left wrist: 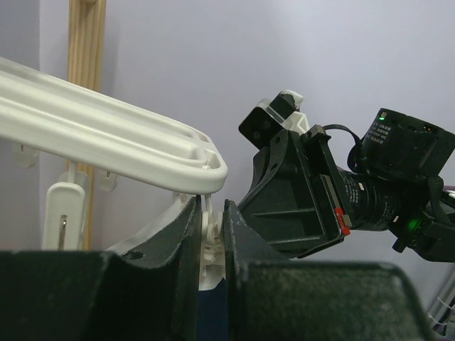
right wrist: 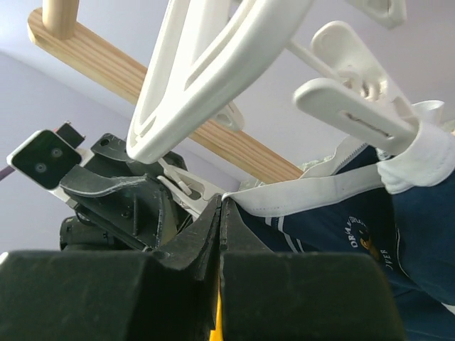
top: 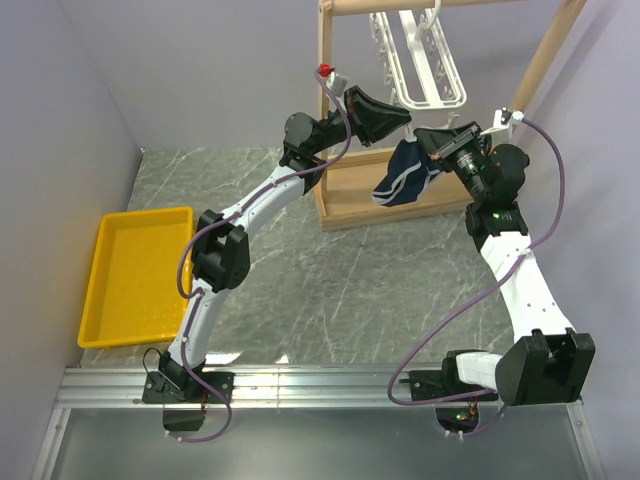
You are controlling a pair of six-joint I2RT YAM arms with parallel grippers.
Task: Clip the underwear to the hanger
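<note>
**Navy underwear (top: 405, 175) half clipped**

Garment hangs just below the hanger (top: 430, 70), off the worktop (top: 300, 290). The first clip (right wrist: 355, 117) appears already clamped on the waistband (right wrist: 313, 190). The right fingers (right wrist: 186, 249) are pressed together on the waistband's free stretch, holding it up. The left fingers (left wrist: 178, 263) pinch the second clip (left wrist: 207, 241), seemingly to open it. Outstanding: feed the waistband into that clip, then release both holds.
</note>
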